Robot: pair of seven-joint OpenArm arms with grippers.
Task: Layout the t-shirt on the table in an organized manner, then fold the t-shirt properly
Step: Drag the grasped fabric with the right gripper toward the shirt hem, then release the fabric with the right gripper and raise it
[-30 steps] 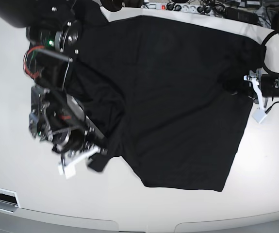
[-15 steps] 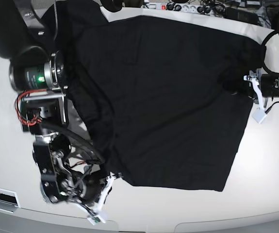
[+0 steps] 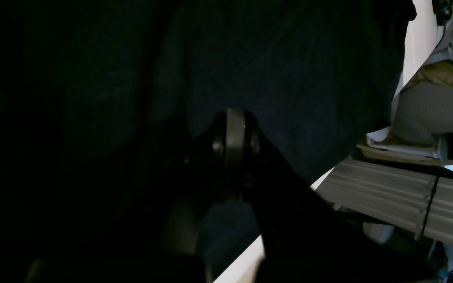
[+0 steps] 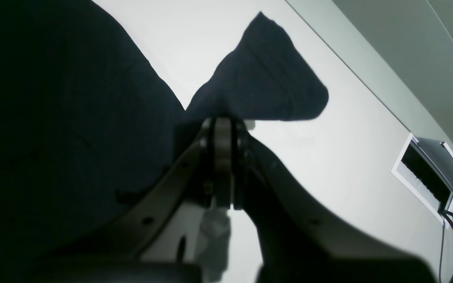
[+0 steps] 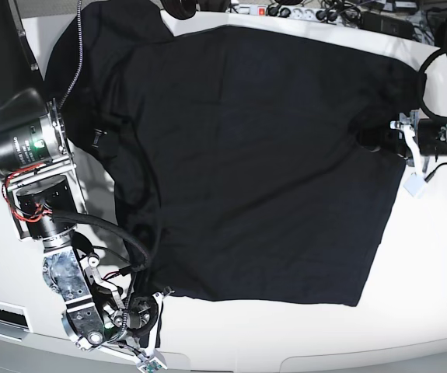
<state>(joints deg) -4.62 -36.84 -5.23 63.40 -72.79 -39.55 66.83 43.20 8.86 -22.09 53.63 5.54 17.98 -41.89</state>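
Left wrist: left gripper (image 3: 234, 129) pinching t-shirt (image 3: 269, 59); no lettering legible.
Right wrist: right gripper (image 4: 223, 125) clamped on hem corner over table (image 4: 328, 157).
Base: shirt spread across tabletop, arms at opposite edges.

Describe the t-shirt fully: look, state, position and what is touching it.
The t-shirt is plain black, of thin soft fabric, spread mostly flat across the white table, with some folds along its edge near the right arm. The right tool is shut on one corner near the table's front edge; the left tool is shut on the opposite side edge.
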